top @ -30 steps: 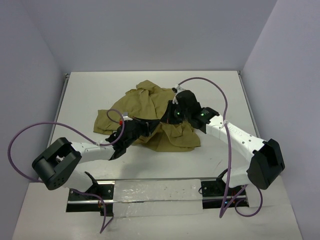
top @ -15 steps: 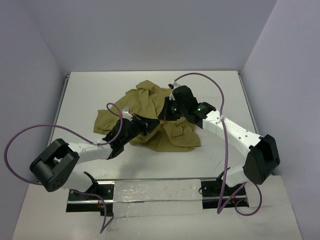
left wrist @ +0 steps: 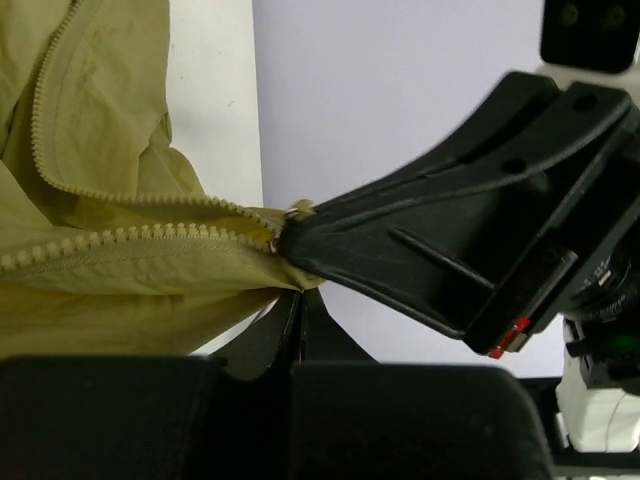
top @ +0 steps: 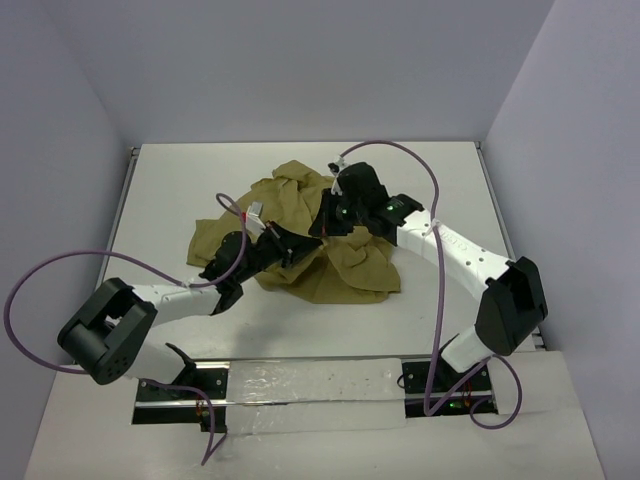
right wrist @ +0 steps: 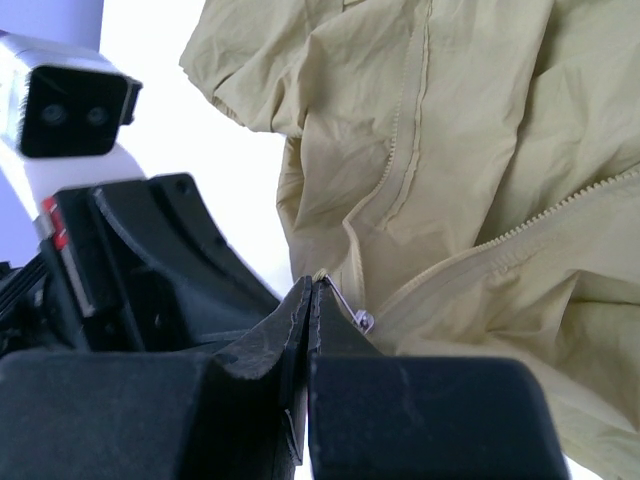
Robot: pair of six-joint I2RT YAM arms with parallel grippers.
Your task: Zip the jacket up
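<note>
The olive-tan jacket (top: 290,200) lies crumpled in the middle of the table, its zipper open. In the left wrist view two rows of zipper teeth (left wrist: 130,236) run together at the tip of the right arm's black fingers (left wrist: 400,250). My left gripper (left wrist: 298,294) is shut on the jacket's cloth edge (left wrist: 120,310) just below that spot. My right gripper (right wrist: 311,285) is shut on the thin metal zipper pull (right wrist: 350,305), beside the jacket's front (right wrist: 450,150). From above, the left gripper (top: 298,244) and right gripper (top: 318,228) meet tip to tip over the jacket.
The white table (top: 180,180) is walled by grey panels on three sides. Purple cables (top: 60,270) loop off both arms. The left arm's camera housing (right wrist: 75,110) sits close beside the right gripper.
The right gripper and the left gripper have barely moved, and the two still meet over the jacket. The cloth near them has shifted with the pull.
</note>
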